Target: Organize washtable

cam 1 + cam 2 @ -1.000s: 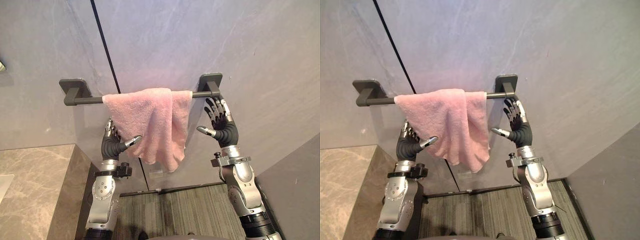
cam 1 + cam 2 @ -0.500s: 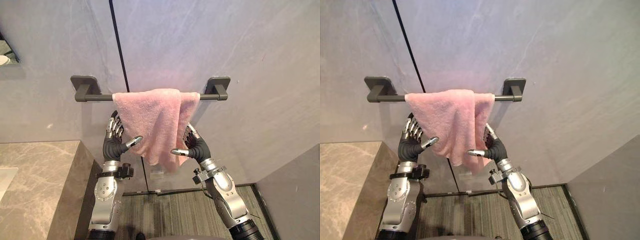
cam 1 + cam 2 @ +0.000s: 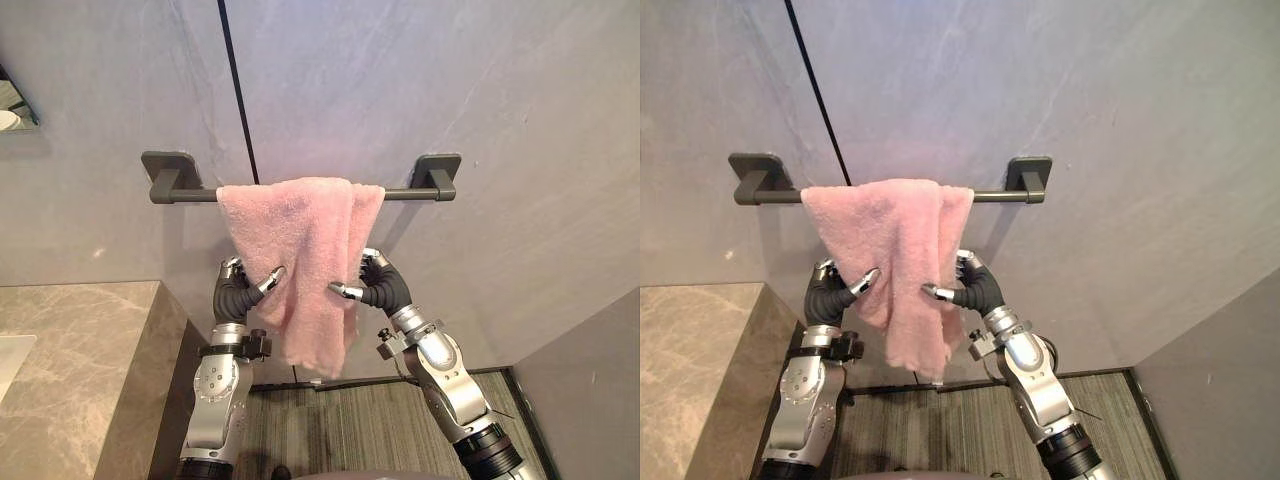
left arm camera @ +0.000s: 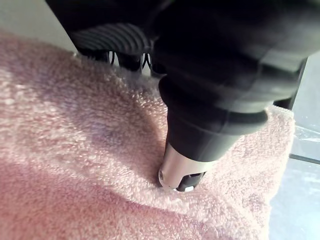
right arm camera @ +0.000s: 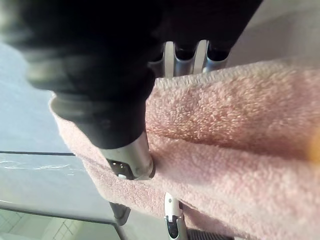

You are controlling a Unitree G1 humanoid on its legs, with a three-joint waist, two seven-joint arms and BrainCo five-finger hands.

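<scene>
A pink towel hangs bunched over a dark grey wall bar, its lower end reaching down between my two arms. My left hand grips the towel's left edge, thumb in front and fingers behind the cloth. My right hand pinches the right edge at the same height in the same way. In the left wrist view the thumb presses into the pink pile. In the right wrist view the thumb bears on the towel, with the fingers behind it.
A marble counter stands at the lower left, close to my left arm. A striped floor lies below the towel. A dark wall panel rises at the lower right. A black seam runs down the grey wall.
The right hand came down from beside the bar's right bracket to the towel. Both hands went from open to pinching the cloth, which now hangs lower. The camera shifted slightly.
</scene>
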